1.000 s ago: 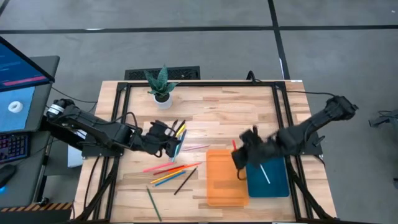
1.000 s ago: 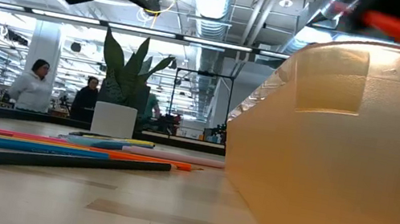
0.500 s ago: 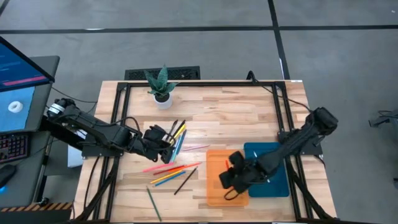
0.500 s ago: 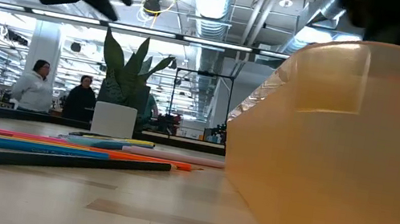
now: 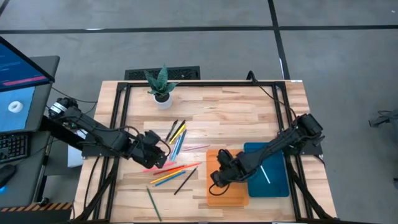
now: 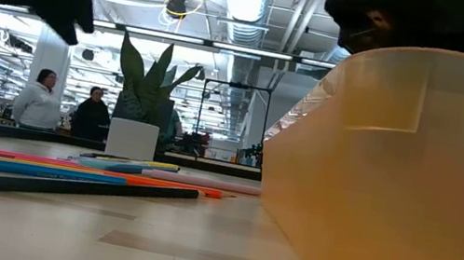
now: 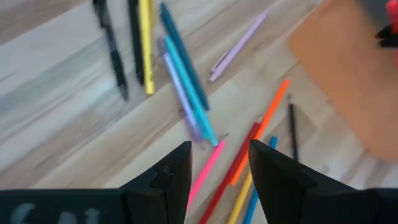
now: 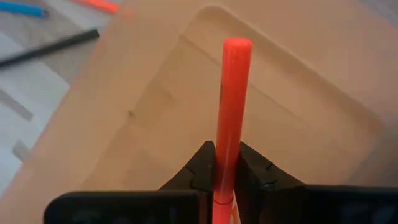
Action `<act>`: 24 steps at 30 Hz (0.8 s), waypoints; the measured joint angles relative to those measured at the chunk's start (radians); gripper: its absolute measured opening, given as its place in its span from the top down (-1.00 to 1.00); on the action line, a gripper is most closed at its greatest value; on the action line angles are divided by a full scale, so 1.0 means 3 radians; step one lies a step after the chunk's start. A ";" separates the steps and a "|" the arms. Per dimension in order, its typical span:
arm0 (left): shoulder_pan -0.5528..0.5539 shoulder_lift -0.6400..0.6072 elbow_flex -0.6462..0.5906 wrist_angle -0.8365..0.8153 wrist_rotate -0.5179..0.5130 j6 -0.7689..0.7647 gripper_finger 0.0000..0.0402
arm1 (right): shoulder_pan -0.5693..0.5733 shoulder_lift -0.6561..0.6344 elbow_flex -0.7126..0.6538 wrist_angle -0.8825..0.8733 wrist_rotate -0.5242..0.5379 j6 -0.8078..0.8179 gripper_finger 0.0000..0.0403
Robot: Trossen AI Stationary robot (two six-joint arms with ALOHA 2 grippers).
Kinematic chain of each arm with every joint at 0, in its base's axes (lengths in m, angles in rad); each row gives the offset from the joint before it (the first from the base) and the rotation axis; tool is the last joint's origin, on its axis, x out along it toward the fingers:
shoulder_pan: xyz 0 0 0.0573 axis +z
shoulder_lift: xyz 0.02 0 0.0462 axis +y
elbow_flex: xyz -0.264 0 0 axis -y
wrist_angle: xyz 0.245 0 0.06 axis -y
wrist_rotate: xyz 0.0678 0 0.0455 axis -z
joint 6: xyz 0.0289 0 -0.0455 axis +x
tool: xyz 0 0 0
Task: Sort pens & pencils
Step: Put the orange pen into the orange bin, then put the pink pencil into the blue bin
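Note:
Several pens and pencils (image 5: 174,152) lie loose on the wooden table left of the trays; they show again in the left wrist view (image 7: 186,93) and in the low view (image 6: 64,173). My left gripper (image 5: 159,153) (image 7: 219,158) hovers open above the pink and red sticks and touches none. My right gripper (image 5: 217,178) (image 8: 227,165) hangs over the orange tray (image 5: 235,196) (image 8: 155,106), shut on a red stick (image 8: 231,93). A white stick (image 5: 265,173) lies flat in the blue tray (image 5: 277,186). My right gripper pinches the red stick near its rear end (image 8: 226,140) between both fingers (image 8: 202,163). The stick runs along the fingers and juts out ahead of them. Its free end (image 8: 237,45) is lifted clear above the orange tray's floor.
A small potted plant (image 5: 161,92) stands near the far left corner. A green pencil (image 5: 153,203) lies near the near edge. A monitor (image 5: 18,81) stands off the left side. The orange tray wall (image 6: 394,176) fills the low view's right; people (image 6: 36,102) stand far behind.
My right gripper has carried the red stick from the orange tray's far right corner toward the near and left edges, and now hangs over the tray's left part. My left gripper has drifted toward the near left, from above the yellow and blue sticks to above the pink and red ones.

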 joint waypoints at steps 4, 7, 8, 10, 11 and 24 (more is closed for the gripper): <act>-0.0001 0.0026 -0.0055 0.0027 0.0136 0.0052 0.17 | -0.0043 -0.0021 0.0001 0.0049 -0.0162 -0.0211 0.57; -0.0010 0.0026 -0.0063 0.0024 0.0189 0.0071 0.06 | -0.0088 -0.0054 0.0009 0.0130 -0.0211 -0.0246 0.33; -0.0016 0.0026 -0.0063 0.0021 0.0191 0.0075 0.02 | -0.0097 -0.0070 0.0005 0.0115 -0.0209 -0.0246 0.24; -0.0035 0.0025 -0.0063 0.0016 0.0240 0.0076 -0.04 | -0.0119 -0.0115 0.0005 0.0142 -0.0181 -0.0246 0.07; -0.0043 0.0025 -0.0063 0.0020 0.0282 0.0084 -0.06 | -0.0126 -0.0151 0.0005 0.0138 -0.0170 -0.0246 -0.01; -0.0395 0.0572 -0.0062 0.0237 0.0408 0.0705 0.01 | -0.0121 -0.0999 0.0006 0.0154 0.0362 -0.0358 -0.07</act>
